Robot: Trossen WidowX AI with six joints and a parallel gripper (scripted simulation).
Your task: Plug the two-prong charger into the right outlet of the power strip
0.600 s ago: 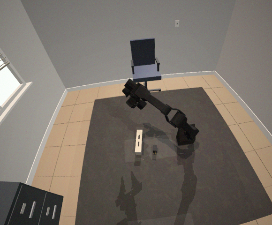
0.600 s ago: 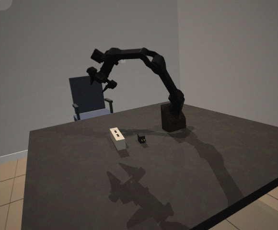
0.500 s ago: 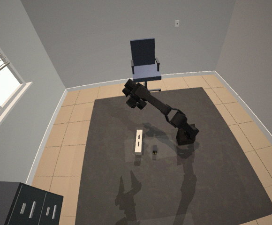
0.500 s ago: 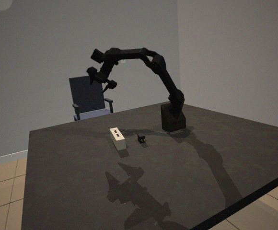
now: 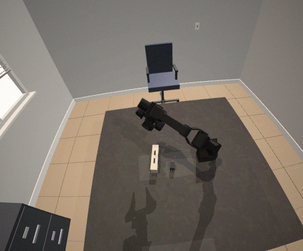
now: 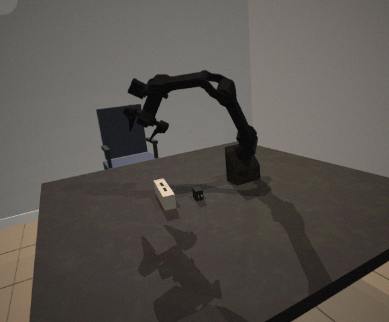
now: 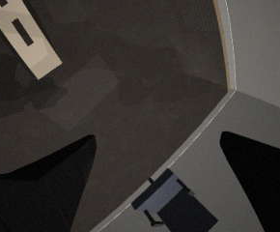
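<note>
A white power strip (image 5: 154,162) (image 6: 168,200) (image 7: 42,58) with two outlets lies flat on the dark table (image 5: 227,162) (image 6: 292,208) (image 7: 147,39). A small black two-prong charger (image 5: 172,167) (image 6: 198,193) lies on the table just beside the strip, apart from it, its brass prongs facing the near side. My gripper (image 5: 153,126) (image 6: 141,131) (image 7: 159,139) is open and empty. It hangs high above the table, beyond the far end of the strip. In the wrist view only one end of the strip shows at the upper left, and the charger is out of view.
The arm's base (image 5: 207,152) (image 6: 241,170) stands on the table close to the charger. A blue office chair (image 5: 161,70) (image 6: 118,135) (image 7: 173,207) stands behind the table's far edge. A dark cabinet (image 5: 33,229) is in the room's near left corner.
</note>
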